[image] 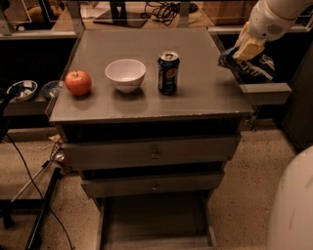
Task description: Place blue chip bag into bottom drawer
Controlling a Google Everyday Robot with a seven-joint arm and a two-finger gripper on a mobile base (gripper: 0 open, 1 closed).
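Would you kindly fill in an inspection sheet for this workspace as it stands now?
Surface: grey cabinet top, level, carrying three items.
Job's things: blue chip bag held off the surface at the top's right edge; bottom drawer pulled open.
Clutter: apple, white bowl and Pepsi can in a row.
Grippers: gripper at upper right, shut on the bag.
Cables: black cable across the floor at left; tangled cables behind the cabinet.
Surroundings: speckled floor; side ledge beneath the bag.
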